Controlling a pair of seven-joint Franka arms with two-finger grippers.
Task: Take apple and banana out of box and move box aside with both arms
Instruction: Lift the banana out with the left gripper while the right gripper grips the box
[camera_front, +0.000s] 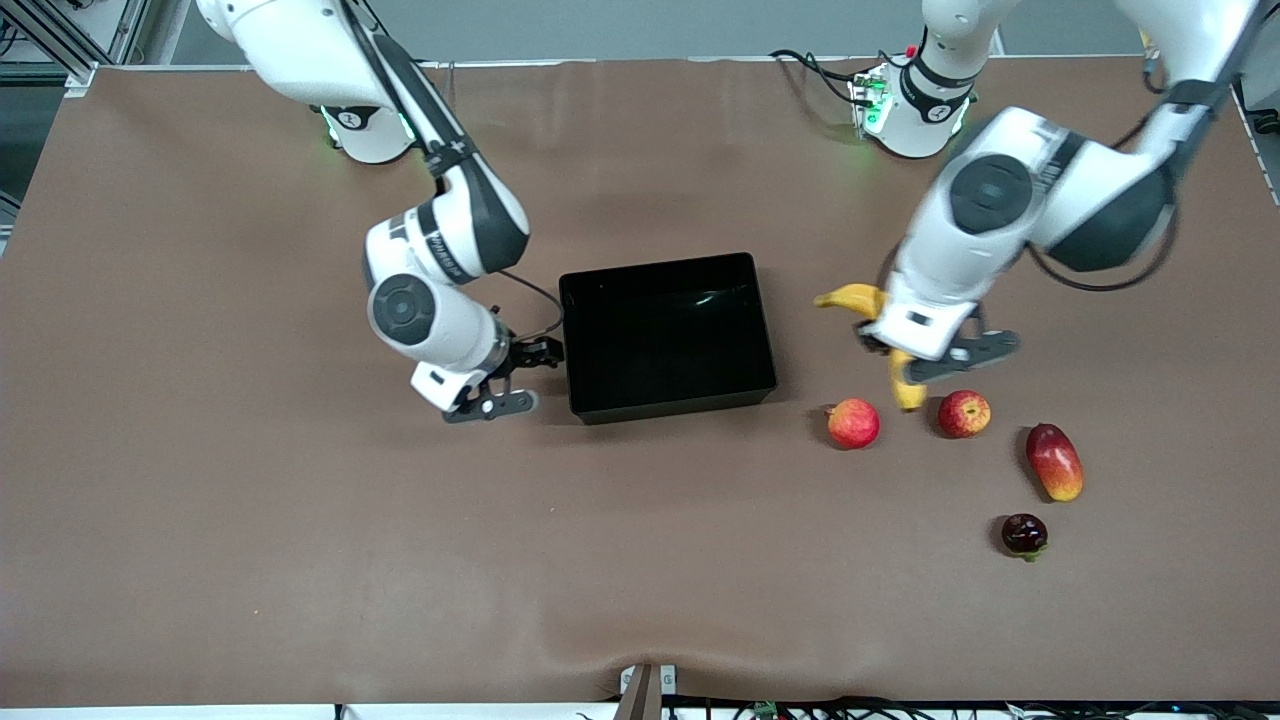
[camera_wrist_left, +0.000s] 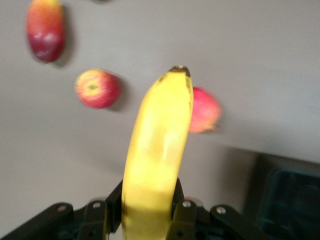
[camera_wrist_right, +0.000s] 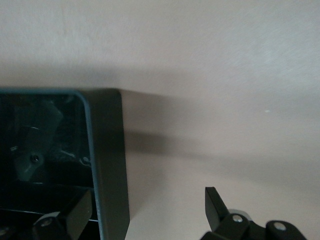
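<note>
My left gripper (camera_front: 905, 360) is shut on the curved yellow banana (camera_front: 850, 298) and holds it over the table near the black box (camera_front: 670, 405), a red apple and a pomegranate. In the left wrist view the banana (camera_wrist_left: 157, 150) stands up between the fingers of my left gripper (camera_wrist_left: 150, 200). The pomegranate (camera_front: 853, 423) lies under the banana's tip, the apple (camera_front: 964, 414) beside it. My right gripper (camera_front: 525, 378) is open at the box's wall toward the right arm's end. In the right wrist view my right gripper (camera_wrist_right: 147, 205) straddles that wall (camera_wrist_right: 107, 150), one finger inside and one outside.
An oval red-and-yellow mango (camera_front: 1054, 461) and a small dark purple fruit (camera_front: 1024, 534) lie toward the left arm's end, nearer the front camera than the apple and the pomegranate. The mango (camera_wrist_left: 45, 30), the apple and the pomegranate (camera_wrist_left: 97, 88) (camera_wrist_left: 205, 110) show in the left wrist view.
</note>
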